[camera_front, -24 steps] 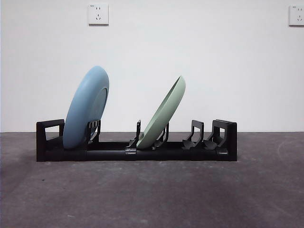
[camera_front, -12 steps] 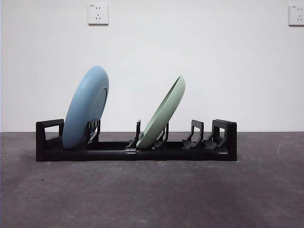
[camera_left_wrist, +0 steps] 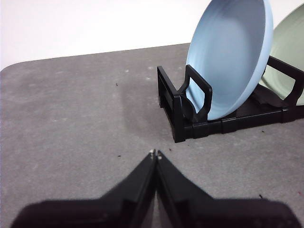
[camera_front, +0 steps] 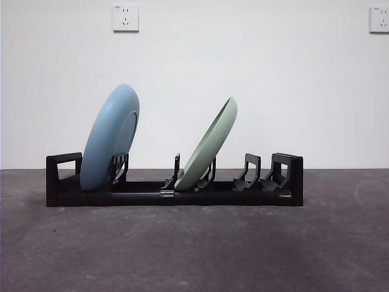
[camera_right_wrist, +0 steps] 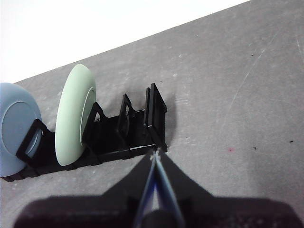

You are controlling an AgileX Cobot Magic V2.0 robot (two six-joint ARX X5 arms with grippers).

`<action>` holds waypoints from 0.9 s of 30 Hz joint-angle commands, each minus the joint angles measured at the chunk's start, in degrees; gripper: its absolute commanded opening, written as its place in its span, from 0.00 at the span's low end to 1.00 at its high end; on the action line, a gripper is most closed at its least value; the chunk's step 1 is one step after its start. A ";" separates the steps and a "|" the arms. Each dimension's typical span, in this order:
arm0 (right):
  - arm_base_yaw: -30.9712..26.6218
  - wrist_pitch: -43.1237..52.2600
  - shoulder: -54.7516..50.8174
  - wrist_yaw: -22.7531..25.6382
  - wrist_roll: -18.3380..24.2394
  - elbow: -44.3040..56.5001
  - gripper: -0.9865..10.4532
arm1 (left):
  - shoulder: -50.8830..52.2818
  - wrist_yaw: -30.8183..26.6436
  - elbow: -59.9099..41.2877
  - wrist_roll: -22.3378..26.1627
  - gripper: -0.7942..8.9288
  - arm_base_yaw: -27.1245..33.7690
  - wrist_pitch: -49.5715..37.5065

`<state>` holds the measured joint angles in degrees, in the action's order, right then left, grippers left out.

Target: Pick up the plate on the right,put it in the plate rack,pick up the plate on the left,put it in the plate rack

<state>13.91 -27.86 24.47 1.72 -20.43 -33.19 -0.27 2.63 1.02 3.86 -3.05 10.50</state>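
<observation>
Left gripper (camera_left_wrist: 155, 154): jaws pressed together on nothing, hanging above bare table short of the rack's left end.
Right gripper (camera_right_wrist: 154, 154): likewise clenched and empty, poised just off the rack's right end.
Plate rack (camera_front: 146, 196): sits mid-table, long side facing the front camera, boxy loops at both ends.
Blue plate (camera_front: 109, 139): stands in the leftmost slot, leaning right, its lower edge seated behind the left loop.
Green plate (camera_front: 208, 146): stands near the rack's middle, leaning further right, propped on a curved prong; two prongs to its right are vacant.
Table (camera_front: 194, 249): dark grey, with no plate lying on it in any view.
Task status: both plates appear racked, so the work looks finished and the step in hand is judged to be the pull-back.
Doing it well: each arm should draw up and away from the rack, not across it; the green plate's steep lean suggests a bump to the rack could tip it.
Backdrop: white wall with two sockets (camera_front: 125, 17) high up.
</observation>
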 commanded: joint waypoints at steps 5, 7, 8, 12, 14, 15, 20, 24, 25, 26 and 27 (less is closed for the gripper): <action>0.07 0.26 -0.09 0.20 -0.52 0.39 0.09 | 0.09 0.39 -0.81 -0.22 0.08 0.15 -0.17; 0.07 0.26 -0.09 0.20 -0.52 0.39 0.09 | 0.09 0.39 -0.81 -0.22 0.08 0.15 -0.17; 0.07 0.26 -0.09 0.20 -0.52 0.39 0.09 | 0.09 0.39 -0.81 -0.22 0.08 0.15 -0.17; 0.07 0.26 -0.09 0.20 -0.52 0.39 0.09 | 0.09 0.39 -0.81 -0.22 0.08 0.15 -0.17; 0.07 0.26 -0.09 0.20 -0.52 0.39 0.09 | 0.09 0.39 -0.81 -0.22 0.08 0.15 -0.17; 0.07 0.26 -0.09 0.20 -0.52 0.39 0.09 | 0.09 0.39 -0.81 -0.22 0.08 0.15 -0.17; 0.07 0.24 -0.09 0.20 -0.46 0.39 0.09 | 0.09 0.39 -0.81 -0.22 0.08 0.15 -0.17; 0.09 -0.15 -1.07 3.65 6.58 0.46 0.09 | 0.09 0.39 -0.81 -0.22 0.08 0.15 -0.17; 0.02 -0.37 -1.99 4.92 7.93 0.48 0.09 | 0.09 0.42 -0.81 -0.22 0.08 0.15 -0.17; 0.00 -0.50 -3.08 5.40 10.03 0.59 0.09 | 0.09 0.39 -0.81 -0.22 0.08 0.15 -0.17; -0.02 -0.35 -4.39 5.35 12.57 0.92 0.09 | 0.09 0.39 -0.81 -0.22 0.08 0.15 -0.17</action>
<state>13.91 -28.67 21.30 6.66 -13.13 -32.86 -0.27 2.66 1.02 3.86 -3.05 10.48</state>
